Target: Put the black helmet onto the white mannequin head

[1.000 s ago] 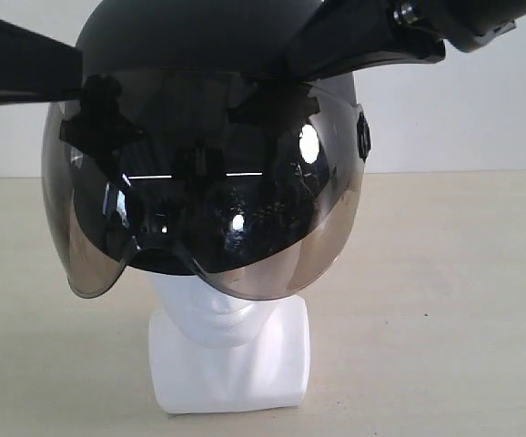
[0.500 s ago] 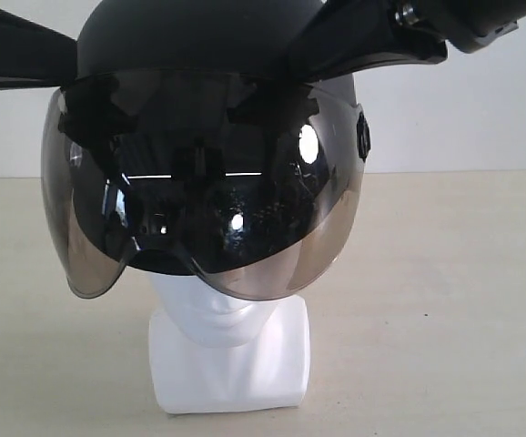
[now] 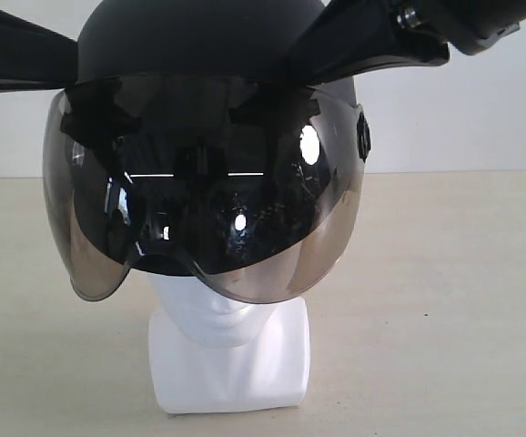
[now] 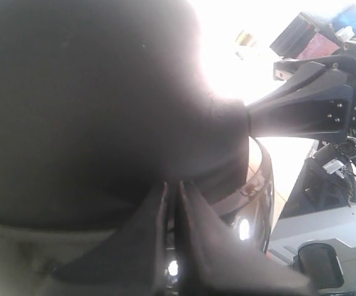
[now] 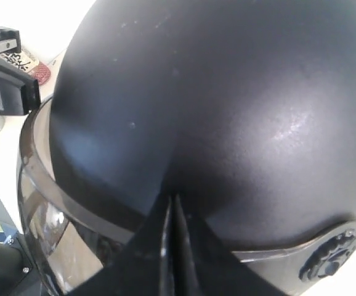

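The black helmet (image 3: 199,36) sits over the top of the white mannequin head (image 3: 231,355), and its smoky visor (image 3: 208,200) hides the face down to the chin. Only the chin and the blocky neck base show. My left gripper (image 3: 74,66) is shut, with its tips against the shell's left side (image 4: 92,105). My right gripper (image 3: 304,55) is also shut, touching the shell's upper right (image 5: 215,92). In the wrist views, the left gripper (image 4: 173,183) and the right gripper (image 5: 173,197) each show only a thin slit between the fingers, with nothing seen in it.
The head stands on a beige table (image 3: 445,300) in front of a white wall (image 3: 463,109). Both black arms reach in over the table at helmet height. Desks and equipment show beyond the table edge (image 4: 326,185).
The left arm has shifted a little against the helmet's left side. The visor has settled very slightly lower. The right arm has hardly moved.
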Motion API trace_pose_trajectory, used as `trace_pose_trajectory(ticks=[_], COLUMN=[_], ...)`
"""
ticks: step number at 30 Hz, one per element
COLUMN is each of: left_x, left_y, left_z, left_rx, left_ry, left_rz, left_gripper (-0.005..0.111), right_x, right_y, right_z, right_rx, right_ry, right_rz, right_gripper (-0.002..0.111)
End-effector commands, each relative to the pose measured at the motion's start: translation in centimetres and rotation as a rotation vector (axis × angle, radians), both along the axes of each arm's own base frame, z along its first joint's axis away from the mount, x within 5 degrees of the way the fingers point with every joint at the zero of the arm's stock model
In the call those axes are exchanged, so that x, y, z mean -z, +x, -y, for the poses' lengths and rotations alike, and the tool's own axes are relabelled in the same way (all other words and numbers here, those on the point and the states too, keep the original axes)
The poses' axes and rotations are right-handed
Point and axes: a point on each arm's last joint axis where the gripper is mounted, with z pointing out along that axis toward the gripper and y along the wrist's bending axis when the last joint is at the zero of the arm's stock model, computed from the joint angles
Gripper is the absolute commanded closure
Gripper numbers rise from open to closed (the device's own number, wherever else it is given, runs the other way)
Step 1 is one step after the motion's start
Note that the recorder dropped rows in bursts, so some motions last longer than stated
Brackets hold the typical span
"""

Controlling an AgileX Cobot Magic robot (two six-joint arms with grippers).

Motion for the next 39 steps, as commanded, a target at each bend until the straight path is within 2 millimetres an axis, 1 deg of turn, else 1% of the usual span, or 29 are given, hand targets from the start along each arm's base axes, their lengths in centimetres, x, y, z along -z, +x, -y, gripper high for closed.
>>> trace_pose_trajectory(ticks=[1, 9, 18, 26, 33, 36, 39], left_x=[0.4, 1.0, 1.2, 2.8, 3.0, 2.9, 2.9], left_y=[-0.5, -0.3, -0.2, -0.3, -0.3, -0.4, -0.4], left_z=[0.3, 0.1, 0.0, 0.0, 0.0, 0.0, 0.0], left_rx=[0.057, 0.035, 0.028, 0.028, 0.028, 0.030, 0.033], left_ry=[0.024, 0.053, 0.074, 0.075, 0.075, 0.075, 0.075], left_rz=[-0.023, -0.029, -0.030, -0.086, -0.090, -0.091, -0.092], left_gripper=[0.102, 0.102, 0.102, 0.102, 0.102, 0.102, 0.102], right_x=[1.2, 1.2, 1.3, 1.3, 1.3, 1.8, 3.3], right_y=[0.3, 0.3, 0.3, 0.3, 0.2, 0.3, 0.3], right_z=[-0.1, -0.1, -0.1, -0.1, -0.1, -0.1, -0.2], right_rx=[-0.016, -0.016, -0.017, -0.018, -0.015, -0.013, -0.003], right_ry=[-0.069, -0.069, -0.070, -0.071, -0.071, -0.078, -0.088], right_rz=[-0.037, -0.037, -0.041, -0.043, -0.057, -0.068, -0.109], right_gripper=[0.108, 0.108, 0.108, 0.108, 0.108, 0.108, 0.108])
